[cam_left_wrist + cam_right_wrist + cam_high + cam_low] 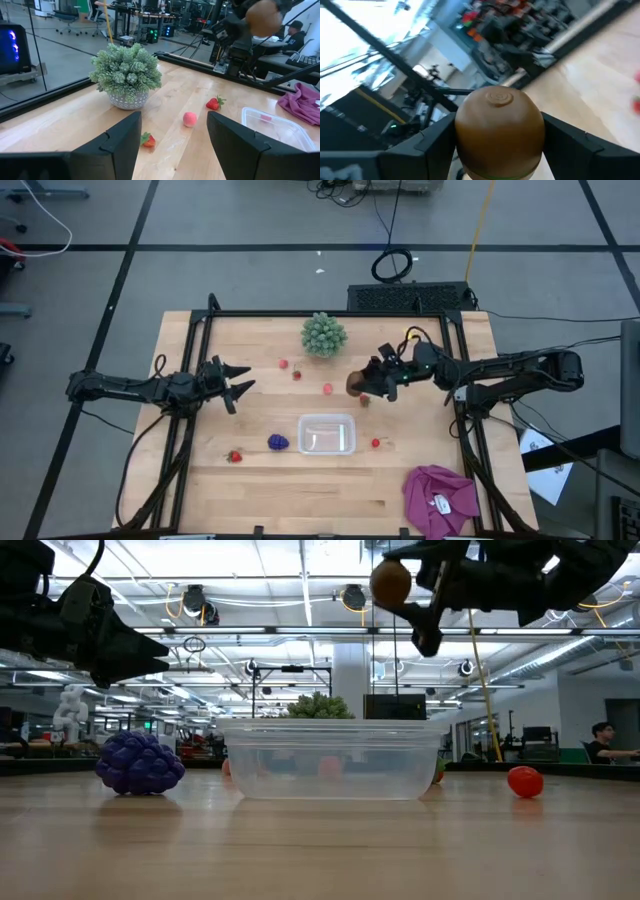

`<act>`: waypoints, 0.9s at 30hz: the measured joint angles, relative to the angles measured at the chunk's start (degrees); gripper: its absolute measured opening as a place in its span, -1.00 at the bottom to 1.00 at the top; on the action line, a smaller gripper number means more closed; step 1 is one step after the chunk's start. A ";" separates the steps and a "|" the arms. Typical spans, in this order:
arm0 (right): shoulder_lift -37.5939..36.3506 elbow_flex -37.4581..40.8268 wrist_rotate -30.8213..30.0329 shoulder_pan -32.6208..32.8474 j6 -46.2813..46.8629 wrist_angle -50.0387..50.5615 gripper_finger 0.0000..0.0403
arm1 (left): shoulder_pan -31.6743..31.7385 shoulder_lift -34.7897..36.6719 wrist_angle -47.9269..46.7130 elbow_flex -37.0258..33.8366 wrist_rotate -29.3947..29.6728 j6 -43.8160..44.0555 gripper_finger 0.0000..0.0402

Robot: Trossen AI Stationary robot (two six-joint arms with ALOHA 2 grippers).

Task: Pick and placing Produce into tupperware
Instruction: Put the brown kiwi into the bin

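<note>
The clear tupperware sits on its base at the table's near middle. A purple grape cluster lies left of it. Small red strawberries lie scattered on the table, with a pinkish piece among them. My right gripper is shut on the brown kiwi, beyond the tupperware's far right corner. My left gripper hovers open over the table's left part, pointing right. My right gripper pinches the kiwi by its two opposite sides, one finger on each side. The fingers reach in about level from the table's right. The kiwi is lifted clear, high above the table, with its rounded end turned to the wrist camera.
A green potted plant stands at the far middle of the table. A magenta cloth lies at the near right corner. Black frame rails run along the table's left, right and far sides.
</note>
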State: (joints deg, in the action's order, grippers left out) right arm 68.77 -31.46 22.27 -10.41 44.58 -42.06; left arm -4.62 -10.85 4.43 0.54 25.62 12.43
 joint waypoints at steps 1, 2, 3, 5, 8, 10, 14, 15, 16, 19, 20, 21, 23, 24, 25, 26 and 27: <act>0.00 -0.13 0.73 0.02 -0.27 -0.27 0.25 | 0.00 0.00 0.00 0.00 0.01 0.00 0.14; 0.00 -0.52 1.56 0.02 -0.36 0.50 0.25 | 0.00 0.00 0.02 0.00 0.05 -0.01 0.14; 0.01 -1.07 2.17 0.02 -0.68 1.66 0.25 | 0.00 0.00 0.04 0.00 0.24 -0.02 0.14; 0.02 -2.99 3.29 0.04 -2.39 4.54 0.25 | 0.00 0.00 0.09 0.00 0.92 -0.04 0.14; 0.02 -9.10 3.94 0.06 -7.45 14.30 0.25 | 0.00 0.00 0.13 0.00 1.62 -0.07 0.14; 0.04 -14.70 3.89 0.57 -12.36 24.77 0.25 | 0.00 0.00 0.13 0.02 1.63 -0.20 0.14; 1.36 -29.25 -1.58 3.10 -23.01 47.49 0.25 | 0.00 0.00 0.15 0.02 1.63 -0.31 0.14; 1.88 -32.83 -4.05 3.92 -25.27 53.45 0.25 | 0.00 0.00 0.15 0.02 1.63 -0.31 0.14; 2.69 -36.26 -6.79 4.79 -27.28 58.88 0.25 | 0.00 0.00 0.15 0.02 1.63 -0.31 0.14; 5.92 -46.23 -13.79 7.22 -31.07 71.05 0.25 | 0.00 0.00 0.41 0.02 1.63 -0.30 0.14; 6.99 -48.93 -15.59 7.93 -32.00 74.62 0.25 | 0.00 0.00 0.58 0.02 1.63 -0.28 0.14; 8.26 -51.47 -17.05 8.54 -32.75 77.22 0.25 | 0.00 0.00 0.57 0.02 1.63 -0.28 0.14; 11.05 -55.78 -18.15 9.25 -33.67 80.77 0.25 | 0.00 0.00 1.21 0.02 1.81 -0.27 0.14; 12.46 -57.34 -18.23 9.47 -33.91 83.09 0.25 | 0.00 0.00 1.69 0.06 1.84 -0.20 0.14; 13.97 -58.73 -18.43 9.60 -34.10 85.40 0.25 | 0.00 0.00 1.83 0.07 1.87 -0.15 0.14; 15.64 -60.29 -18.95 9.66 -34.16 87.57 0.25 | 0.00 0.00 1.89 0.07 1.84 -0.15 0.14; 17.33 -61.62 -19.27 9.75 -34.10 89.68 0.25 | 0.00 0.00 2.03 0.07 1.84 -0.14 0.14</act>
State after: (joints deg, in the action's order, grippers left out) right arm 86.10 -93.08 3.00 -0.66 10.48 47.63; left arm -4.62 -10.85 6.45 0.60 27.46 12.29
